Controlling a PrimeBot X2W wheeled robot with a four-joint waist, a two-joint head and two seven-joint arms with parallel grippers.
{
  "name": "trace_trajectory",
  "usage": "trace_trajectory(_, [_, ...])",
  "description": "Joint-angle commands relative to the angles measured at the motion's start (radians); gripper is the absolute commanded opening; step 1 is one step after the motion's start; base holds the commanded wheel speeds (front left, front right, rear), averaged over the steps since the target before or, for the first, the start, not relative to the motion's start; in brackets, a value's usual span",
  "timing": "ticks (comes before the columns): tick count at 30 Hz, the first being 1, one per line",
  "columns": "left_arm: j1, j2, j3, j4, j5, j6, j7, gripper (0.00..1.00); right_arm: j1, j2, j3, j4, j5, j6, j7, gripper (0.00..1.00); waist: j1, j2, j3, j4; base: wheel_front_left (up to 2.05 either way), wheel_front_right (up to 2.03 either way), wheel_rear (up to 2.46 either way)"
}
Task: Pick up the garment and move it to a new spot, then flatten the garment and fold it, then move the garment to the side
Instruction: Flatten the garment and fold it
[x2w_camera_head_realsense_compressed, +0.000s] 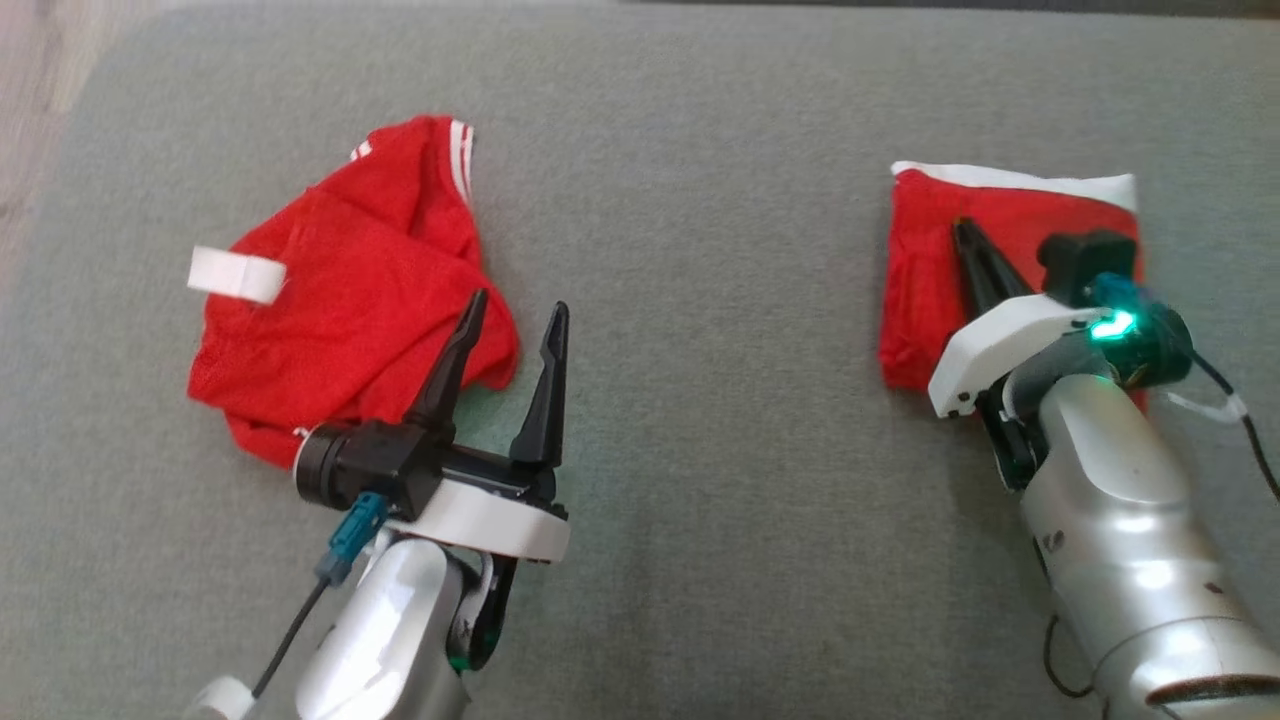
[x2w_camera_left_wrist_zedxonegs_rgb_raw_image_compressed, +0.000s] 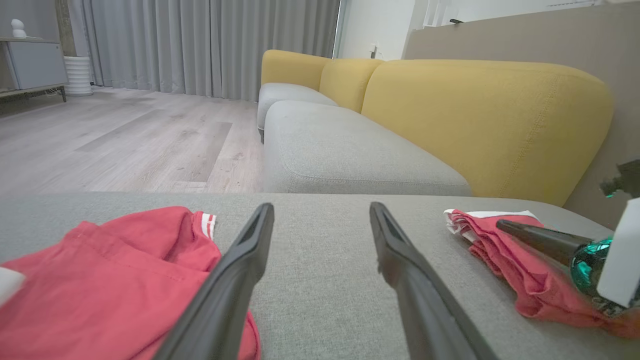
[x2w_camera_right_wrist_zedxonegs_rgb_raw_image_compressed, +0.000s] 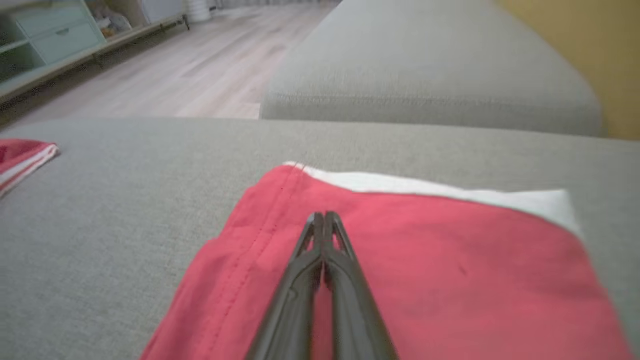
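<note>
Around: a grey cushion (x2w_camera_head_realsense_compressed: 700, 300) carries 2 red garments, well apart; bare fabric lies between them.
Task's thing: the crumpled red garment (x2w_camera_head_realsense_compressed: 350, 290) lies at the cushion's left, with a white tag (x2w_camera_head_realsense_compressed: 237, 274) on its far left edge; the folded red garment (x2w_camera_head_realsense_compressed: 925, 290) lies at the right, a white band (x2w_camera_head_realsense_compressed: 1020, 183) along its far edge.
Left hand: the left hand (x2w_camera_head_realsense_compressed: 520, 302) is spread wide and holds nothing; its outer finger overlaps the crumpled garment's near right edge, and the gap between the fingers is over bare cushion.
Right hand: the right hand (x2w_camera_head_realsense_compressed: 965, 230) is closed tight, fingers pressed together above the folded garment with no cloth pinched; I cannot tell whether the tips touch it.
In the way: nothing lies between either hand and its garment.
Left wrist view alone: a yellow sofa (x2w_camera_left_wrist_zedxonegs_rgb_raw_image_compressed: 480, 120) with grey seats, a wood floor (x2w_camera_left_wrist_zedxonegs_rgb_raw_image_compressed: 125, 140) and grey curtains (x2w_camera_left_wrist_zedxonegs_rgb_raw_image_compressed: 200, 45) beyond the cushion; the right hand's fingers from the side.
Right wrist view alone: a pale green cabinet (x2w_camera_right_wrist_zedxonegs_rgb_raw_image_compressed: 55, 40); the folded garment's seam close up.
</note>
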Motion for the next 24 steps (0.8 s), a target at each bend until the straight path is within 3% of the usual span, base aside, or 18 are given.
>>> trace_trajectory(1, [-0.010, 0.002, 0.042, -0.027, 0.005, 0.006, -0.009, 1.00, 0.001, 0.015, 0.013, -0.039, 0.009, -0.001, -0.020, 0.00, 0.0000, 0.0000, -0.022, -0.021, 0.00, 0.00, 0.00])
trace_trajectory(12, [0.046, 0.001, 0.076, -0.031, -0.002, 0.015, -0.009, 1.00, 0.186, -0.028, -0.060, -0.364, -0.004, -0.001, -0.061, 0.00, 0.0000, 0.0000, -0.117, -0.109, 0.00, 0.00, 0.00])
trace_trajectory(13, [0.051, 0.001, 0.076, -0.029, -0.003, 0.015, -0.009, 1.00, 0.213, -0.026, -0.069, -0.402, -0.006, -0.001, -0.062, 0.41, 0.0000, 0.0000, -0.123, -0.114, 0.00, 0.00, 0.00])
trace_trajectory(14, [0.057, 0.001, 0.076, -0.026, -0.004, 0.015, -0.009, 1.00, 0.243, -0.024, -0.076, -0.440, -0.007, -0.001, -0.062, 0.99, 0.0000, 0.0000, -0.127, -0.118, 0.00, 0.00, 0.00])
trace_trajectory(24, [0.096, 0.001, 0.068, 0.017, -0.012, 0.014, -0.009, 1.00, 0.538, 0.014, -0.126, -0.705, 0.010, -0.001, -0.019, 1.00, 0.0000, 0.0000, -0.154, -0.137, 0.00, 0.00, 0.00])
